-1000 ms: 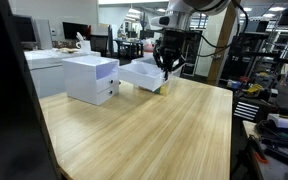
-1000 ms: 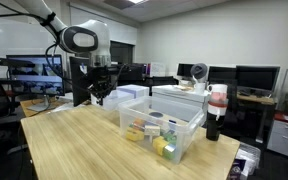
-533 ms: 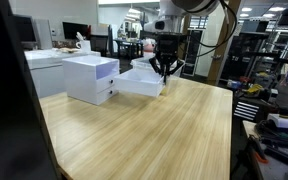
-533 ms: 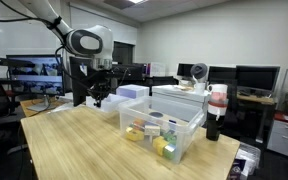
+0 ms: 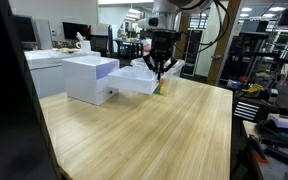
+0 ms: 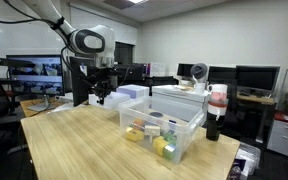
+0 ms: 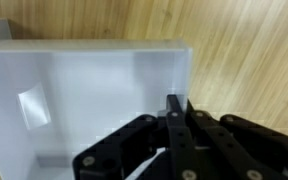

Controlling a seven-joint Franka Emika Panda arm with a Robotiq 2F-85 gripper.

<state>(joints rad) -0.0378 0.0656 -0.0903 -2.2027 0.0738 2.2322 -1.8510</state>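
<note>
My gripper (image 5: 161,70) hangs at the right-hand wall of an empty white drawer held up above the wooden table (image 5: 154,130). In the wrist view the two black fingers (image 7: 174,105) are pressed together on the drawer's rim, with the drawer's bare inside (image 7: 84,90) to their left. The drawer looks slightly raised at the gripper's side. In an exterior view the gripper (image 6: 99,97) is at the far left of the table, beside the same drawer (image 6: 130,95).
A white drawer box (image 5: 89,78) stands next to the drawer. A clear bin with several colourful items (image 6: 164,130) and a dark bottle (image 6: 215,115) stand near the table's right edge. Desks, monitors and racks surround the table.
The gripper has moved a little to the left in an exterior view, and the white drawer has shifted with it towards the drawer box.
</note>
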